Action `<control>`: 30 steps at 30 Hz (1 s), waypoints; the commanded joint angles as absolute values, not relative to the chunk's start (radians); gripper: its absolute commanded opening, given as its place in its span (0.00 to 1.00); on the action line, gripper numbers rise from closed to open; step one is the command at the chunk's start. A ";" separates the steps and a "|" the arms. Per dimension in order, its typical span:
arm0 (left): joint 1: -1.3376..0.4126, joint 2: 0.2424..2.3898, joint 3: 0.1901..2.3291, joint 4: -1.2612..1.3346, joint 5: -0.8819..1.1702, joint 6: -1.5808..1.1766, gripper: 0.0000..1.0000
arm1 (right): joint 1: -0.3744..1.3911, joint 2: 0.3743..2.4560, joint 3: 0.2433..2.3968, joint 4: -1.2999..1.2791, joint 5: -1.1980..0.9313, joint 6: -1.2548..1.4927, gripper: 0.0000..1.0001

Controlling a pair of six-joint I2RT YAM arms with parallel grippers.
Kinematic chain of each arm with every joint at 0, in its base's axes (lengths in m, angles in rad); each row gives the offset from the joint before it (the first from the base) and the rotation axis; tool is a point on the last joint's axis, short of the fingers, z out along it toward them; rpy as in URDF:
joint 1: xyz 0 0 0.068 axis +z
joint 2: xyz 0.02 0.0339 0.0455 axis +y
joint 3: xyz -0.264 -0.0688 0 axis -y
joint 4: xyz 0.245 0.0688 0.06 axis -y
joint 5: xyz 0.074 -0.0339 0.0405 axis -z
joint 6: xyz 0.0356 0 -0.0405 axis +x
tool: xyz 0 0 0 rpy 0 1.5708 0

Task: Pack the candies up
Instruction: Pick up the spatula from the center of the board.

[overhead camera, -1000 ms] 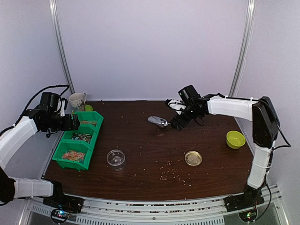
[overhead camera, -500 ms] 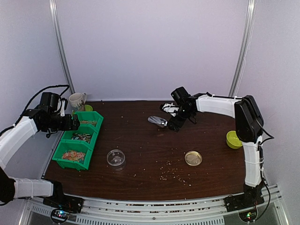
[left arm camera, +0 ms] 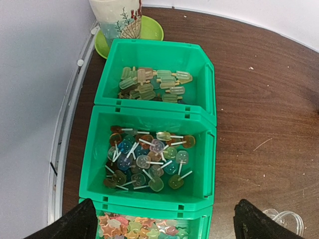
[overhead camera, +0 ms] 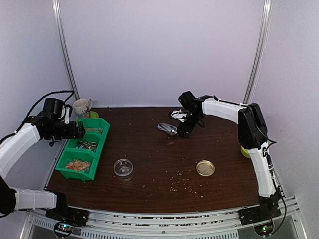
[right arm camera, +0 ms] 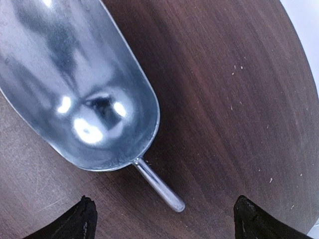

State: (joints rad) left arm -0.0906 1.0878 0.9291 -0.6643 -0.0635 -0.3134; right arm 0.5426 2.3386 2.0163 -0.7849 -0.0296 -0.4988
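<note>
Left tool (left arm camera: 167, 224) is wide apart with nothing in it, hanging over the green bins (left arm camera: 154, 113) at the desk's (overhead camera: 149, 149) left edge. All the candies (left arm camera: 149, 159) I can see are in those bins. The round lollipop ones sit in the middle bin straight ahead of the tool, and a pale green batch is in the bin beyond. Star shapes are in the bin right under the fingers. A mug (left arm camera: 115, 20) stands past the far bin.

Right tool (right arm camera: 167, 219) is also wide apart and gripping nothing. It's low over the scoop (right arm camera: 79, 84), which lies on the desk just ahead of it. The bowl looks empty. The handle (right arm camera: 157, 184) points back into the gap, and its tip is between the fingers (right arm camera: 82, 221) but clear of both. I can't tell the tool's height above it.

Jar (overhead camera: 123, 168) and lid (overhead camera: 205, 168) sit well nearer me than the right tool, apart from each other.
</note>
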 commanded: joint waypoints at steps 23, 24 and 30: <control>-0.081 1.111 0.956 -0.655 -0.041 -0.308 0.98 | 0.583 2.506 2.264 -1.051 -0.041 -0.596 0.82; -0.081 1.111 0.956 -0.655 -0.043 -0.308 0.98 | 0.585 2.511 2.269 -1.058 -0.041 -0.602 0.82; -0.081 1.121 0.960 -0.656 -0.035 -0.308 0.98 | 0.587 2.508 2.266 -1.075 -0.069 -0.619 0.72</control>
